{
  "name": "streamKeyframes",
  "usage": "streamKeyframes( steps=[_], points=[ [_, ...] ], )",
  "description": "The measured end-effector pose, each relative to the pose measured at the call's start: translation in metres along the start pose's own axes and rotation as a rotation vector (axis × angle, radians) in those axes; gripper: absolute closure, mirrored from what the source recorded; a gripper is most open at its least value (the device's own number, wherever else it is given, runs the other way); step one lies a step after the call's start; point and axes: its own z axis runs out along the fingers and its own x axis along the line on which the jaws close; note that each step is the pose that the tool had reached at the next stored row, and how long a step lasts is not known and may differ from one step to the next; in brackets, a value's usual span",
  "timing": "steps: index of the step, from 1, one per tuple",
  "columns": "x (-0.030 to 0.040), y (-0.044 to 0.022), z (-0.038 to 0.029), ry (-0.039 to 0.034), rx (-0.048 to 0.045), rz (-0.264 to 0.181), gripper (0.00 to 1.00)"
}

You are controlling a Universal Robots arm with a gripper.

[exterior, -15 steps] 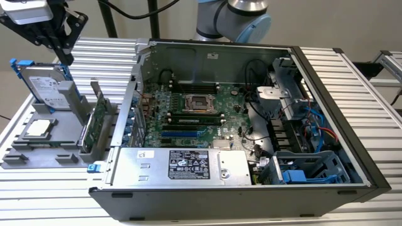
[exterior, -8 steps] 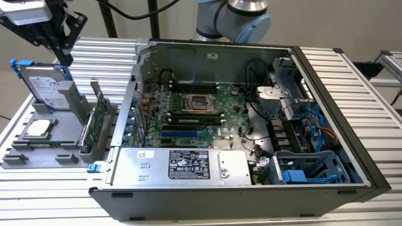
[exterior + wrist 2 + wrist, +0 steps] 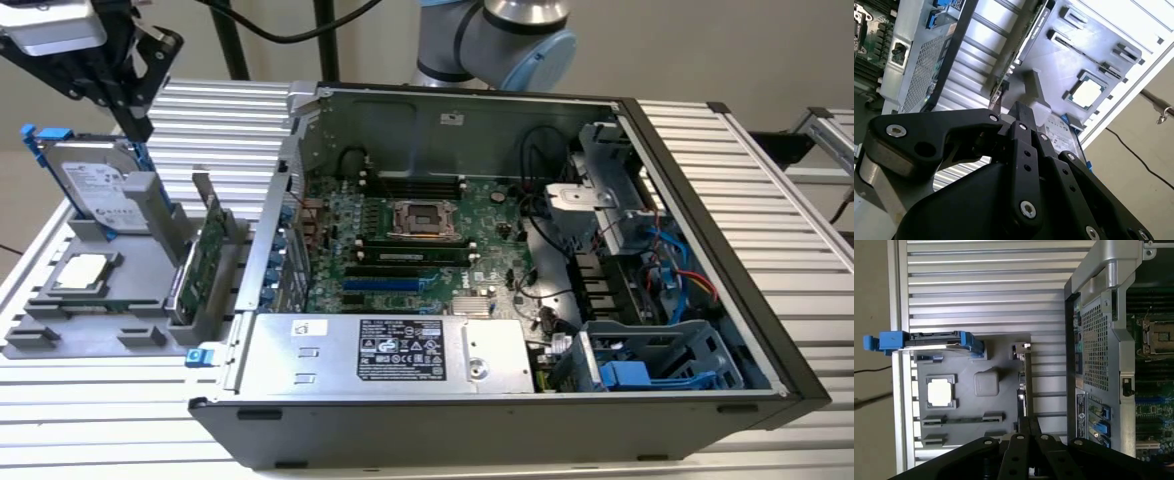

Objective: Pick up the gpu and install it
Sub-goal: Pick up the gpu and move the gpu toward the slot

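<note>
1. Locating the gpu (image 3: 203, 262): upright on its long edge in a slot of the grey tray (image 3: 67, 338), just outside the computer case (image 3: 467, 432), with the green board face turned toward the case. Edge-on in the first wrist view (image 3: 1022, 385).
2. Reading the gripper (image 3: 140, 128): hanging above the tray, roughly over the gpu. Fingers pressed together in both wrist views (image 3: 1029, 421) (image 3: 1021, 114), clamped on nothing and well apart from the card.
3. Sharing the tray, both farther from the case than the gpu: the blue-trimmed hard drive and the square CPU chip (image 3: 83, 272).
4. Judging the handling: probably light and stiff, yet fragile. Thin enough to twist or tip out of line if pinched off-centre, with a board back that dislikes scraping.
5. Choosing a hold: likely best across the thickness at the free upper edge, near the middle of its length. One pad on the cooler face and one on the board back, clear of the metal bracket end.
6. Gauging progress: card not yet lifted. Expansion slots (image 3: 387, 285) inside the case seemingly bare.
</note>
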Motion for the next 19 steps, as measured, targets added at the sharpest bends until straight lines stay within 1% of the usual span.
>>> streamKeyframes(
  steps=[8, 19],
  points=[
    [-0.0001, -0.0024, -0.0001, 0.0, 0.0, 0.0, 1.0],
    [-0.0005, -0.0106, -0.0005, 0.0001, 0.0, -0.002, 1.0]
  ],
)
